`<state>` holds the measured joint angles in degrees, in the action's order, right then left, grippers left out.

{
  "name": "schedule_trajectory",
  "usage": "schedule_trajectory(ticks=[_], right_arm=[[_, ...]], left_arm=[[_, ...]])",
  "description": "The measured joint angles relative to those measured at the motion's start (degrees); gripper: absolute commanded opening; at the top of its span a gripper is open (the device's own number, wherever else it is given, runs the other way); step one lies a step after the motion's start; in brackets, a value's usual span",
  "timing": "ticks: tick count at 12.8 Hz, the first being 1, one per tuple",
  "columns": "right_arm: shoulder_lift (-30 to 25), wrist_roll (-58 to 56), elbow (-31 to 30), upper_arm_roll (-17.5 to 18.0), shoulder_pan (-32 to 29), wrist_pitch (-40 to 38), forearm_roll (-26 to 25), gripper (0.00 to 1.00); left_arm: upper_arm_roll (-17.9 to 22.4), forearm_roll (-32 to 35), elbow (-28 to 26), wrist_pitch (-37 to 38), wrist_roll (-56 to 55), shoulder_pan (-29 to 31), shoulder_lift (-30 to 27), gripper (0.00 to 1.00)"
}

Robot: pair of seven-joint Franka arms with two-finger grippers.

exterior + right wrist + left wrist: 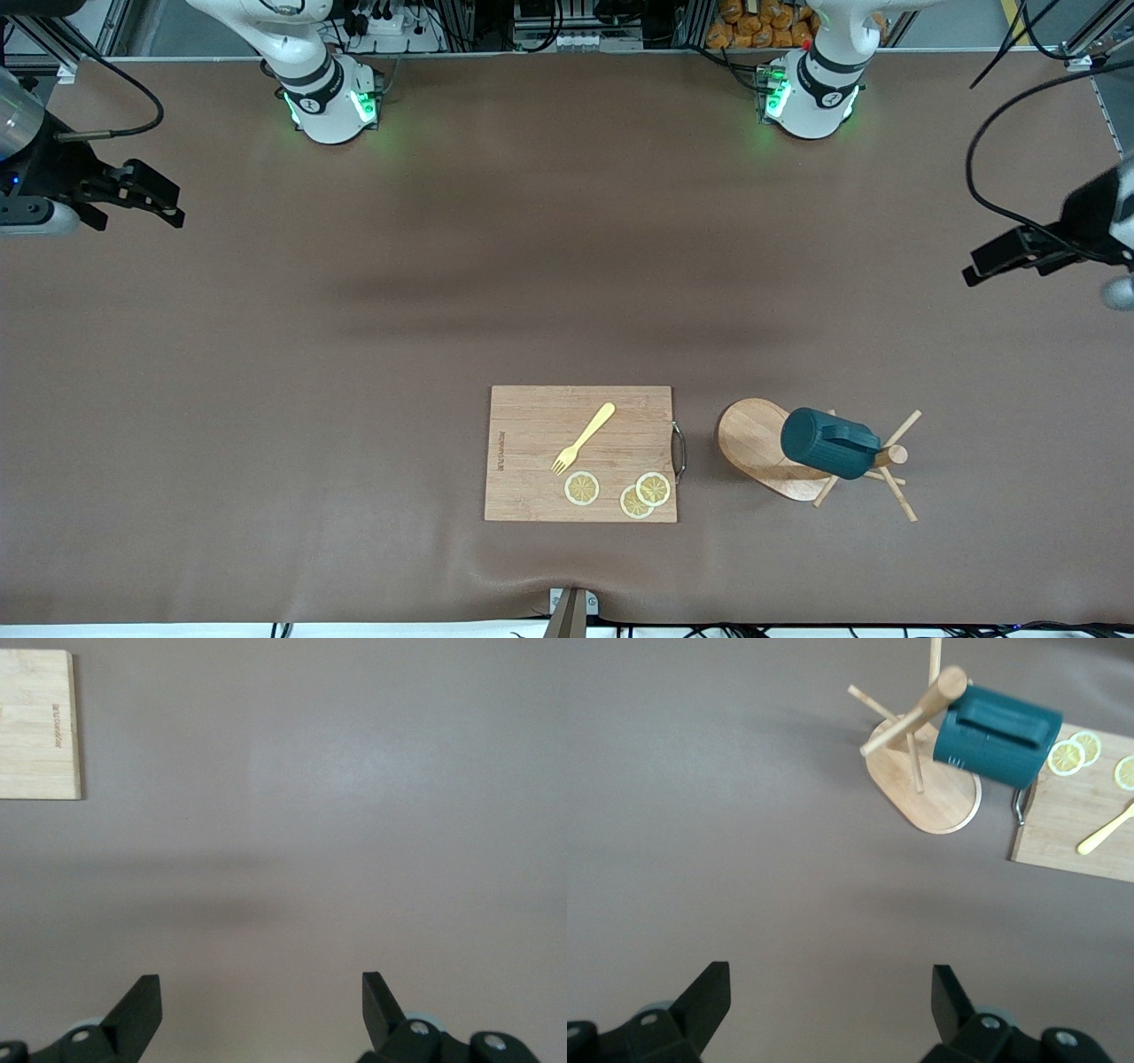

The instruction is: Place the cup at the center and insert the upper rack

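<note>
The cup [828, 443], dark teal, hangs tipped on its side near the top of the upper rack [753, 439], a light wooden tree with an oval base, a thick post and thin pegs. The rack stands on the table toward the left arm's end, beside the cutting board. The left wrist view shows the cup [997, 735] against the rack's post [921, 713]. My left gripper [974, 266] hangs open and empty over bare table at the left arm's end; its fingers [709, 997] frame only table. My right gripper [177, 206] is open and empty over the right arm's end, seen also as the right gripper [261, 1005].
A rectangular wooden cutting board [532, 416] with a metal handle lies near the front camera, at mid-table. On it are a yellow fork [585, 437] and three lemon slices [582, 488]. The board's corner [35, 722] shows in the right wrist view. The brown table mat ends a little nearer the front camera than the board.
</note>
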<state>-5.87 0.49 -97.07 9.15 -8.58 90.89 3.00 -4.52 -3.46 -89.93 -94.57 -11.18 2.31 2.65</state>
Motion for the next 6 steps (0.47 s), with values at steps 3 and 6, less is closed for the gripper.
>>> schedule_trajectory(ticks=[3,6], right_arm=[[0.0,-0.1,-0.1,-0.7,-1.2,0.0,1.1,1.00],[0.0,-0.1,-0.1,-0.5,-1.1,0.0,1.3,1.00]], left_arm=[[-0.2,0.1,-3.7,-1.7,0.0,0.0,-2.3,1.00],[-0.8,0.1,-3.6,-2.1,0.0,-0.1,-2.3,1.00]])
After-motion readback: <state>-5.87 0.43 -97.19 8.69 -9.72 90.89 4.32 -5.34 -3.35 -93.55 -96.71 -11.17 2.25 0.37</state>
